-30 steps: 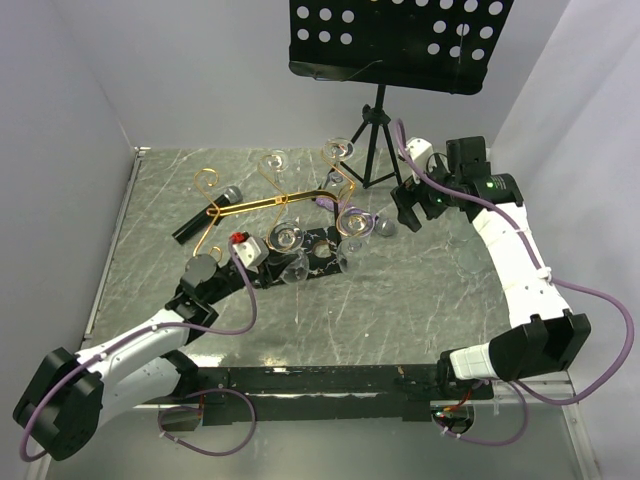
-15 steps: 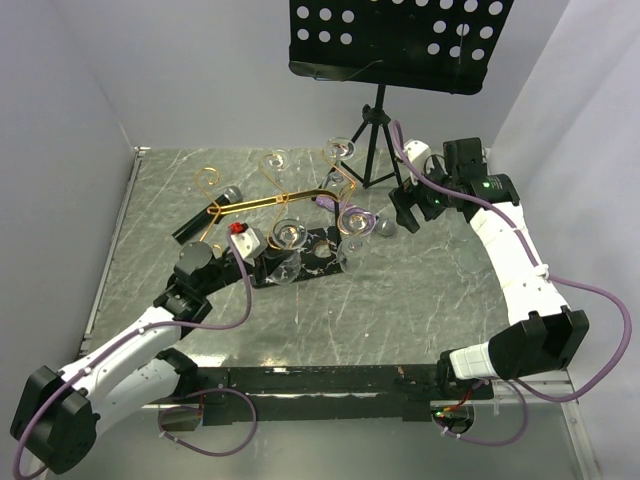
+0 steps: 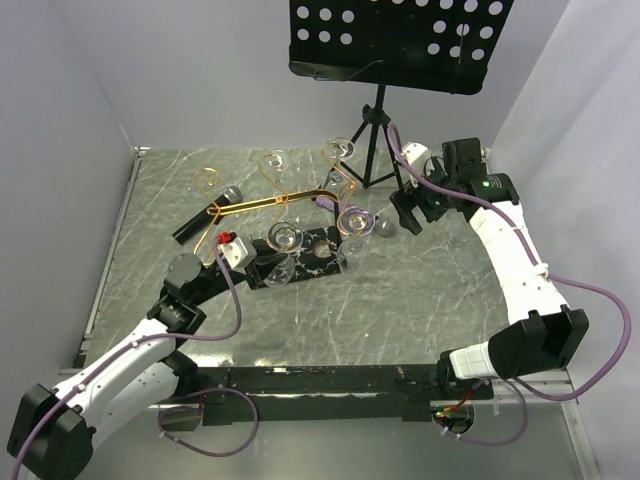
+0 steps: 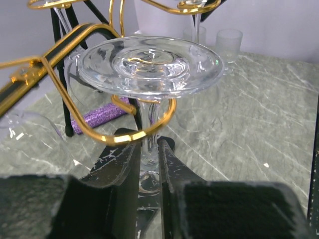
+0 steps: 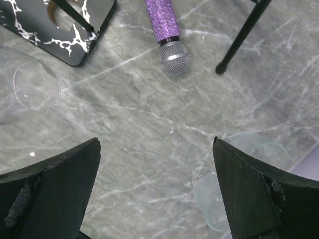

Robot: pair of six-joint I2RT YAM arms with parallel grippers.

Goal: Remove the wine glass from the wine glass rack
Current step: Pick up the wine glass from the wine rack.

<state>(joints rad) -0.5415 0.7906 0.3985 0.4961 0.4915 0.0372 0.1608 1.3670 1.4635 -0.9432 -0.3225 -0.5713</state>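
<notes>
the left gripper is clenched on the thin stem of the wine glass, one finger touching each side. the glass hangs upside down, its round foot lifted just above a curled gold arm of the wine glass rack, with the stem still within the curl. in the top view the rack stands at the middle of the marble table, and the held glass is on its near side. the right gripper hangs released, jaws wide apart, over bare table to the right of the rack, near a purple microphone and a leg of the music stand.
</notes>
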